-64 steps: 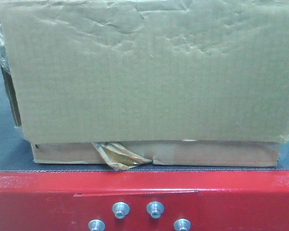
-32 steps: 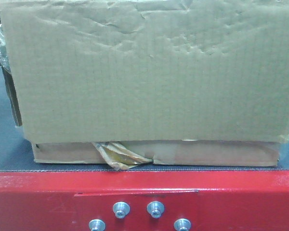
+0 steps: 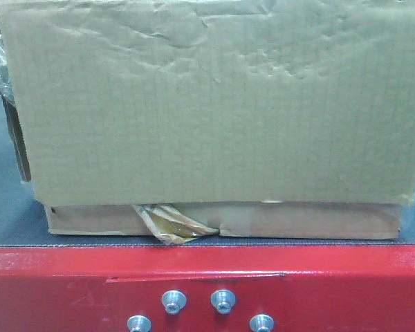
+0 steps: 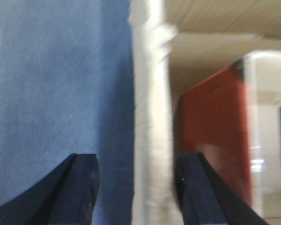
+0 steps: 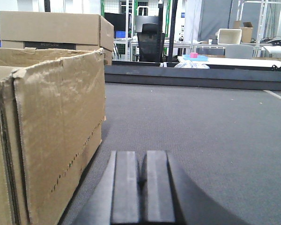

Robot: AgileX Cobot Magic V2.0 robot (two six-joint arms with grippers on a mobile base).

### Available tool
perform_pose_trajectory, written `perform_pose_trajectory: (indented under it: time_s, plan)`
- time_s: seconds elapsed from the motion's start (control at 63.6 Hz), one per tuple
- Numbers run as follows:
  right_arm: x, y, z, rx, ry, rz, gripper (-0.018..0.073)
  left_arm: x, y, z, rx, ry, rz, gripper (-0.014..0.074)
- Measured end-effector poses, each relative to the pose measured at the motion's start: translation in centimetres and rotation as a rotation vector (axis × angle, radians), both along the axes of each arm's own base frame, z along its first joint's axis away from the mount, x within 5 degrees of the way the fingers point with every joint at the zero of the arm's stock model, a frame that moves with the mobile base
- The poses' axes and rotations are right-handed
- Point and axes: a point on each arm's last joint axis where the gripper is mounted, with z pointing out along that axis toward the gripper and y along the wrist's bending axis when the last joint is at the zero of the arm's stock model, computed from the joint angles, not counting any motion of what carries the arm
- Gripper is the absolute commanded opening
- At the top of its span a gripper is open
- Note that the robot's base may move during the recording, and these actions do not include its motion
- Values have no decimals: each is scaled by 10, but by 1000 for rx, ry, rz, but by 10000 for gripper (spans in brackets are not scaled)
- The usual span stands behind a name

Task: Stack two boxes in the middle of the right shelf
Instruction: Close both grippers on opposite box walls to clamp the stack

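Left wrist view, blurred: the left end effector stands open, its fingers astride a pale cardboard wall, likely a box's, without pinching it. The blue-grey worktop lies to its left. From the front, the brown box sits on a thin paler layer with torn tape, above a red beam. No steel shelf shows, so I judge lifting and placing are yet to do. In the right wrist view a second box stands behind. The right end effector is closed and empty, low over the worktop. Beyond it are an office chair and a white table.
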Motion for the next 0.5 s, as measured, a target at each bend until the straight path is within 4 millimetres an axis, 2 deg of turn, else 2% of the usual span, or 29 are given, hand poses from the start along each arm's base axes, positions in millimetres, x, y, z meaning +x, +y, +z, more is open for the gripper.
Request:
perform_pose_trajectory:
  time_s: [0.141, 0.22, 0.33, 0.503]
  plan:
    - [-1, 0, 2, 4, 56, 3, -162, -1, -1, -2, 1, 11, -31, 288]
    - [-5, 1, 22, 4, 75, 6, -162, -1, -2, -2, -6, 15, -40, 288]
    - [-7, 1, 50, 8, 185, 13, -162, -1, -3, -2, -6, 17, -49, 288]
    - [1, 2, 76, 17, 439, 22, -162, -2, -4, -2, -14, 22, -63, 286]
